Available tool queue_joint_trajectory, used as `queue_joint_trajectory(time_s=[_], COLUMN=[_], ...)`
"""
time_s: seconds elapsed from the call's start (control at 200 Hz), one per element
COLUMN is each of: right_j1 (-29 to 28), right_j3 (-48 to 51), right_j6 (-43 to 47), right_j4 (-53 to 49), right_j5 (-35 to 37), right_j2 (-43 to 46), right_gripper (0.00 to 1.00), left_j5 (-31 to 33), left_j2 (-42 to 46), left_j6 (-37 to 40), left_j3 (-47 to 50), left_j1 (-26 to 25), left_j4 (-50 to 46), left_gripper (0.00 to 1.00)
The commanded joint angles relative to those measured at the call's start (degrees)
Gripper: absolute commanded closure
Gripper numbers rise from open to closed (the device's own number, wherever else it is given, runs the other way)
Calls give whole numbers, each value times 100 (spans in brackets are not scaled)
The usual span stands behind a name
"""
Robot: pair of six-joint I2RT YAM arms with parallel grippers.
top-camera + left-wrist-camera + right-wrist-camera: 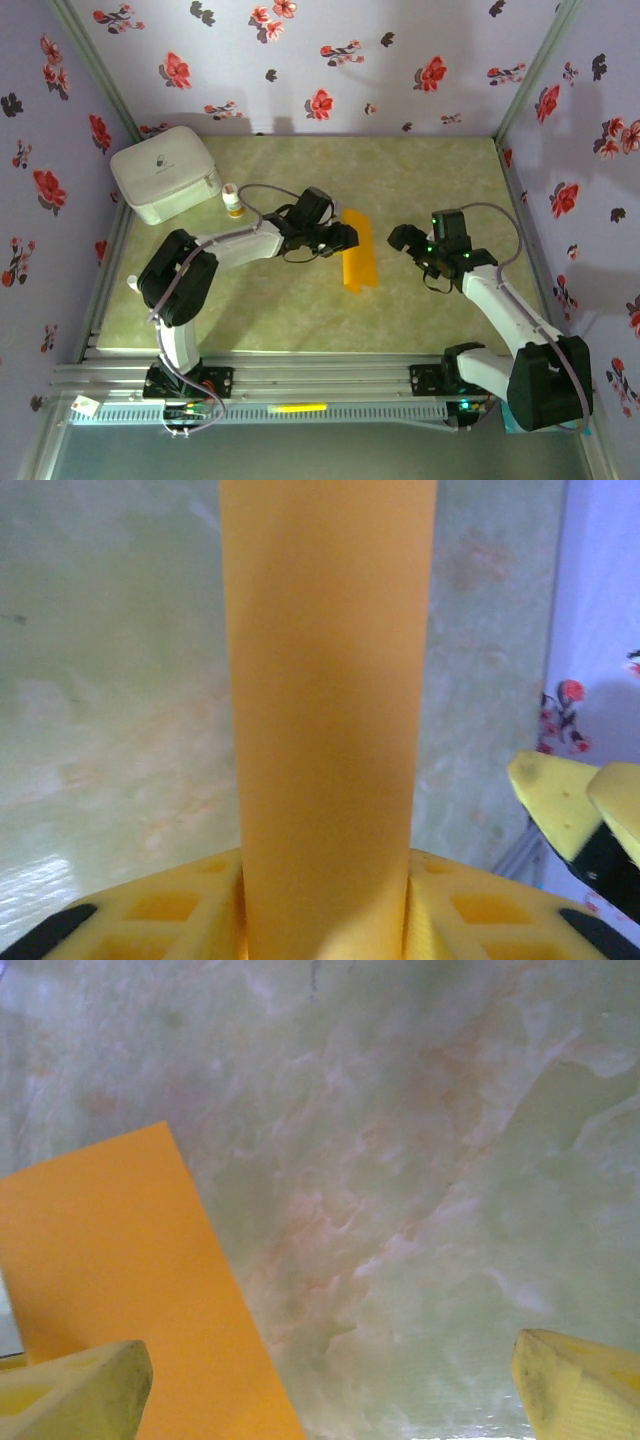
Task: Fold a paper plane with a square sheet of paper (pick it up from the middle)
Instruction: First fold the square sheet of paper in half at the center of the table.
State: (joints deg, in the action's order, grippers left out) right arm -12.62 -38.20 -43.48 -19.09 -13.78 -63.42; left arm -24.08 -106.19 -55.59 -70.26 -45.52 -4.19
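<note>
Green marbled counter (pixel 430 190) | left claw (pixel 338 238) pinches thin folded orange paper sheet (pixel 358 255) | right claw (pixel 400 240) spread, right of it | best: grip free edge squarely, crease aligned.

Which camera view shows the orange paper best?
The top external view: the whole orange paper appears as one long strip. The left wrist view shows a close band of it; the right wrist view, one end.
</note>
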Motion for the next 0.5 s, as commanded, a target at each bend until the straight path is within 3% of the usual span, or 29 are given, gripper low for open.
queue_joint_trajectory(time_s=[0.0,0.135,0.495], right_j1=[54,54,17], right_j3=[-110,-14,25], right_j6=[43,-178,-242], right_j4=[413,660,1070], right_j5=[-550,-762,-1438], right_j2=[88,49,-471], right_gripper=[8,9,14], left_j5=[-433,-457,-314], left_j2=[159,100,-225], left_j6=[-357,-611,-552], left_j3=[312,702,961], left_j1=[15,42,40], left_j4=[773,1249,1102], left_gripper=[60,60,60])
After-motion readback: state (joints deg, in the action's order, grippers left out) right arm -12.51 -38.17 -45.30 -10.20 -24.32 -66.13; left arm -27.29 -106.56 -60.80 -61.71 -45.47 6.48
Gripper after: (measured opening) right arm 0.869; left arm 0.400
